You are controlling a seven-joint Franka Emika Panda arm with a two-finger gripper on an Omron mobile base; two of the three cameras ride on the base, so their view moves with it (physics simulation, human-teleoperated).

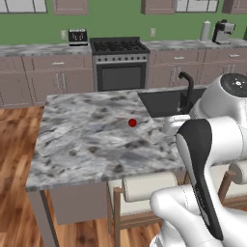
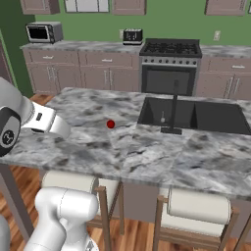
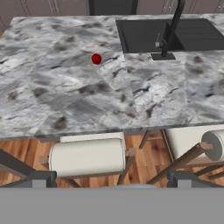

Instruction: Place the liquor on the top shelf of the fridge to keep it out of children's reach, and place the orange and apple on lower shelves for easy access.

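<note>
Red apple (image 1: 132,123) (round, no long axis) on marble island (image 1: 87,144), end effector (image 3: 109,180) wide open, empty

The small round glossy red apple (image 1: 132,122) lies on the grey marbled island surface (image 1: 82,140), left of the black sink (image 2: 191,115) and its faucet (image 2: 172,110); cushioned wooden stools (image 3: 87,156) stand before the surface.

The arm (image 1: 207,159) is built of glossy white, rounded shells joined by bulbous housings. A black band curves down one link, widening at its upper end. At about 2 o'clock in the left base view sits a round dark grey joint cap (image 1: 236,83) with small pale markings. A similar dark disc (image 2: 7,132) shows in the right base view.
</note>
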